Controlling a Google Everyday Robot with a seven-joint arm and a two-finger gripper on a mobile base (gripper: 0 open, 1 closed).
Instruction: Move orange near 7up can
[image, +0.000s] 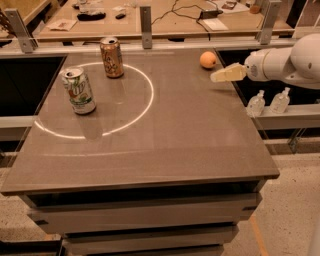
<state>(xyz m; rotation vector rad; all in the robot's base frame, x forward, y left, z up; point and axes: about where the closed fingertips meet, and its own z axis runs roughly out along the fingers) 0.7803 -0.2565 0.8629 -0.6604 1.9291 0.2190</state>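
Robot hand hovers over the right edge of the bench, toward the far right corner. It reaches in from the right on a white arm, and its cream tip points left and slightly down. Whether the hand is open or closed cannot be told from this angle; nothing is seen in it.

The orange lies on the bench near the far right corner, just beyond the hand's tip and a little to its left, not touching it. The 7up can stands upright near the left edge, well apart from the orange. A brown-orange can stands upright close to the far edge, beyond the 7up can and to its right.

A thin bright arc of light curves across the left half of the bench, with both cans near it. Two small clear bottles stand on a ledge past the right edge, below the arm.
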